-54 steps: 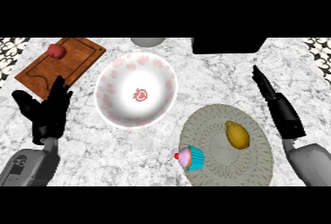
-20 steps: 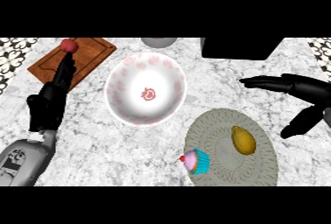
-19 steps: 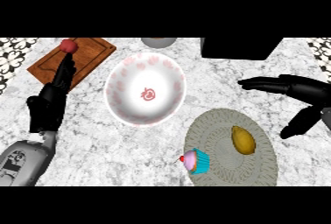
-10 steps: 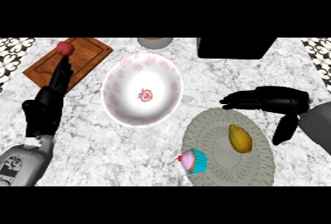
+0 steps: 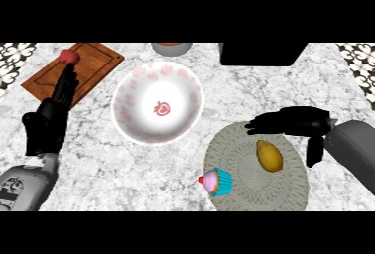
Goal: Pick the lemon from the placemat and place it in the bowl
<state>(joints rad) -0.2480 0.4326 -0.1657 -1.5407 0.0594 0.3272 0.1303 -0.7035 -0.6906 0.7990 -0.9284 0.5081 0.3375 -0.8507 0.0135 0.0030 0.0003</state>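
Note:
A yellow lemon (image 5: 269, 155) lies on the round grey woven placemat (image 5: 242, 196) at the lower right. My right hand (image 5: 296, 122) hovers over the placemat's upper right edge, just above the lemon and apart from it, fingers relaxed and pointing left, thumb hanging down at the right. The white bowl (image 5: 158, 109) with pink markings stands left of the placemat, nothing in it. My left hand (image 5: 48, 125) reaches over the cutting board to the small red fruit, fingers together.
A cupcake (image 5: 218, 181) in a blue wrapper sits on the placemat's lower left. A wooden cutting board (image 5: 95, 64) with a small red fruit (image 5: 70, 55) lies at the upper left. A grey cup (image 5: 172, 48) and a black box (image 5: 262, 53) stand at the back.
My right hand has swung from the right side leftward and down, coming over the placemat near the lemon. The left hand has moved up to the small red fruit; the view shifted a little.

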